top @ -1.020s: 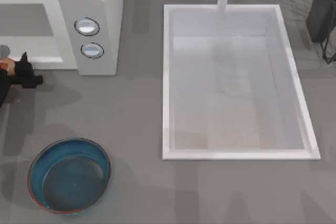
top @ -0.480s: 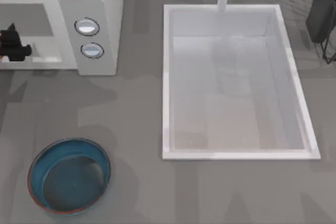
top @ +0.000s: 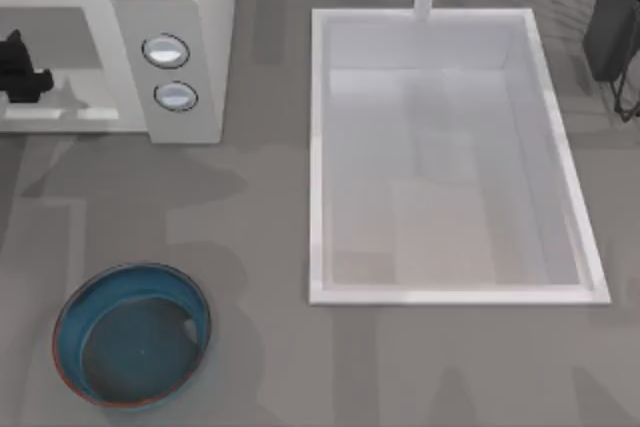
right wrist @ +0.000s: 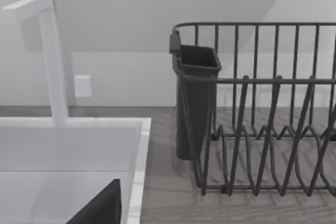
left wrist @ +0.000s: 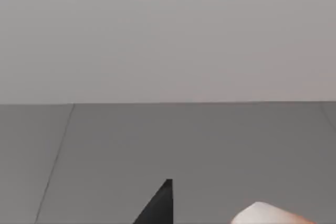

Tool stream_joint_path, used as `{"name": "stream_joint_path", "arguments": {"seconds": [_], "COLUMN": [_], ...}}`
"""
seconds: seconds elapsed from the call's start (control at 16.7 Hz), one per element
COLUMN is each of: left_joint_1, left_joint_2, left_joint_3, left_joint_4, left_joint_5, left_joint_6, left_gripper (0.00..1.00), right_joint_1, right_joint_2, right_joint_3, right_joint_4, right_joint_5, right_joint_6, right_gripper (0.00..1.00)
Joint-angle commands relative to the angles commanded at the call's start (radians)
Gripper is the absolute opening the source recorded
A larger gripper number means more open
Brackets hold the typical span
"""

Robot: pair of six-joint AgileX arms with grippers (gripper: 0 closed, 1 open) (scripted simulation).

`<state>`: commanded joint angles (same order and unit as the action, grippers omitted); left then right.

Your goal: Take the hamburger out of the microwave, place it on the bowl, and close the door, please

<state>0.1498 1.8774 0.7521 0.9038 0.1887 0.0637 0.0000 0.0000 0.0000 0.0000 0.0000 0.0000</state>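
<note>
Currently, the left gripper (top: 22,72) is seen at the ten o'clock edge of the top view, inside the open cavity of the microwave (top: 190,7); whether its fingers are apart or closed cannot be told. From the left wrist, a whitish-tan piece, apparently the hamburger (left wrist: 268,214), is seen at the frame edge beside a black fingertip (left wrist: 160,208), against the grey cavity floor and back wall. The bowl (top: 70,307) is placed on the table at seven o'clock. The sink basin (top: 318,147) is set toward three o'clock. Near the dish rack (right wrist: 262,129), the right arm is parked out of the top view.
</note>
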Motion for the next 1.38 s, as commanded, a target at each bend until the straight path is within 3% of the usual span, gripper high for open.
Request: {"name": "stream_joint_path", "arguments": {"seconds": [0.24,0.54,0.84,1.38], "left_joint_1": [-0.022,-0.110,-0.260,-0.606], "left_joint_2": [0.006,0.033,0.102,0.271], "left_joint_3": [0.059,0.253,0.497,0.772], "left_joint_4": [-0.097,-0.456,-1.006,-2.021], "left_joint_5": [-0.032,-0.142,-0.291,-0.544], "left_joint_6": [-0.090,-0.438,-1.025,-2.290], "left_gripper": [0.00,0.00,0.00,0.00], "right_joint_1": [0.000,0.000,0.000,0.000], "right_joint_2": [0.000,0.000,0.000,0.000], "right_joint_3": [0.000,0.000,0.000,0.000], "right_joint_4": [0.000,0.000,0.000,0.000], "right_joint_5": [0.000,0.000,0.000,0.000], "right_joint_6": [0.000,0.000,0.000,0.000], "right_gripper": [1.00,1.00,1.00,1.00]}}
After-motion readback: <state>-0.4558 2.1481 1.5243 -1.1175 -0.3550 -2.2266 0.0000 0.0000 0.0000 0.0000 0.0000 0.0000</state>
